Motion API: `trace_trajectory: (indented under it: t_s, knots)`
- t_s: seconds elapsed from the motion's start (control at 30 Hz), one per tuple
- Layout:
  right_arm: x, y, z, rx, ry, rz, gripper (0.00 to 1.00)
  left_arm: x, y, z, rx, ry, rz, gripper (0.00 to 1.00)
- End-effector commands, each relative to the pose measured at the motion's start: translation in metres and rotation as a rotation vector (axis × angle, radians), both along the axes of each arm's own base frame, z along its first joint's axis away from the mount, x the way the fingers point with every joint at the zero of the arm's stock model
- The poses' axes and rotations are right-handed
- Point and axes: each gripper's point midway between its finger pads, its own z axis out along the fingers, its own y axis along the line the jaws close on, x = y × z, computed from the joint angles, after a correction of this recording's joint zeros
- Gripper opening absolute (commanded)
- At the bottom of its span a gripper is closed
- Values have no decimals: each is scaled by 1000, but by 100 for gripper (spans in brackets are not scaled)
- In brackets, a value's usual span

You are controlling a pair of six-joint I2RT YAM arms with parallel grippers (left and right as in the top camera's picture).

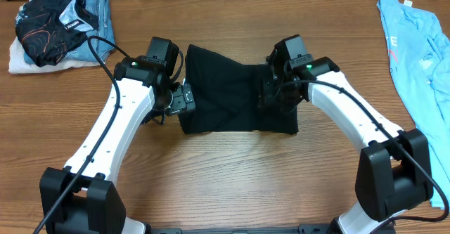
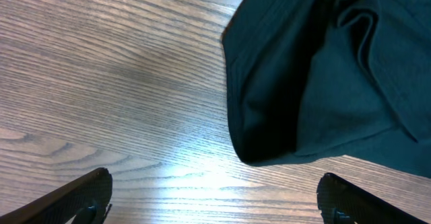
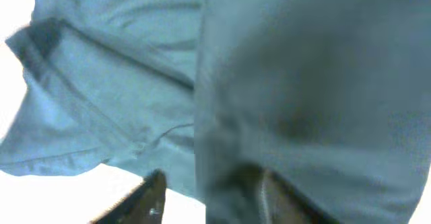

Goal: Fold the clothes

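The black T-shirt [image 1: 235, 93] is seen part-folded into a rough rectangle at the middle of the table [image 1: 232, 171], between the two arms. The light blue T-shirt [image 1: 415, 51] is laid out at the far right edge, well apart from it. The left gripper [image 1: 184, 99] is held just beside the black shirt's left edge, its fingers [image 2: 94, 192] spread wide over bare wood with nothing between them. The right gripper [image 1: 269, 93] is set low over the shirt's right part. Its fingers [image 3: 147, 198] appear somewhat parted with cloth lying across them (that wrist view is blurred and washed out), so whether a fold is pinched cannot be told. If cloth is caught on a finger when that arm is raised, the top layer could be dragged up and the fold undone. The rumpled left corner could likewise be pushed askew if the left arm is swept across it, and the uneven edge would be carried into any further fold.
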Motion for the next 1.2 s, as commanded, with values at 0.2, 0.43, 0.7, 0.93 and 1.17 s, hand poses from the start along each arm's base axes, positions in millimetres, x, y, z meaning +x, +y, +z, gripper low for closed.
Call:
trace_trajectory:
  t_s: [0.2, 0.43, 0.7, 0.93, 1.17]
  knots:
    - [22, -19, 26, 29, -29, -110, 55, -4, -3, -1, 1, 10, -32, 100]
    - [13, -49, 29, 39, 70, -184, 25, -3, -3, -1, 0, 8, -32, 100]
    - [-33, -28, -12, 91, 222, -119, 6, -2, -3, -1, -3, 1, -28, 100]
    - [-59, 5, -42, 197, 298, -136, 5, -2, -8, -1, -26, 4, -32, 100]
    - [-80, 27, -52, 206, 342, -119, 8, -2, -8, -1, -28, 3, -32, 100]
